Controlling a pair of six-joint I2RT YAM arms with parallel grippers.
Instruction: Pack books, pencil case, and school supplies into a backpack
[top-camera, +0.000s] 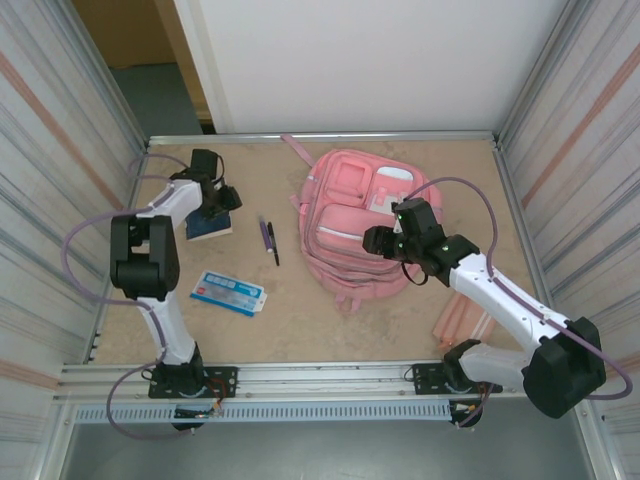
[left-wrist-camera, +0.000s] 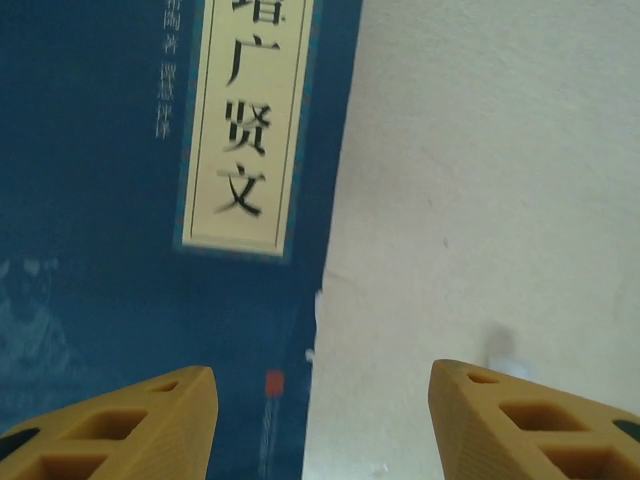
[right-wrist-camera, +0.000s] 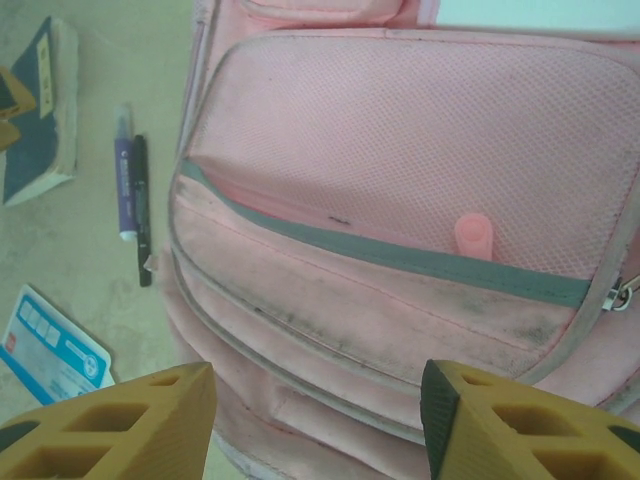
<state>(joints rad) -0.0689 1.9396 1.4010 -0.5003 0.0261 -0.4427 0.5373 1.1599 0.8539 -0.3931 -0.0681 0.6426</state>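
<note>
Pink backpack (top-camera: 365, 225): lying front-up at right-centre of table (top-camera: 330, 320), nothing packed yet; right gripper (right-wrist-camera: 315, 400) poised over the mesh pocket, parted and empty, presumably to work an opening. Navy book (left-wrist-camera: 120, 200): flat at far left, left gripper (left-wrist-camera: 320, 400) parted, empty, straddling its right edge, apparently for an edge pick. Awaiting turn between: purple pen (top-camera: 266, 236) beside black pen (top-camera: 273, 250), light blue pencil case (top-camera: 229, 292) nearer the bases.

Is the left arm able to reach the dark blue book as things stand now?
Probably yes: the left claw hangs open right over the edge of the book, and nothing lies between them.
</note>
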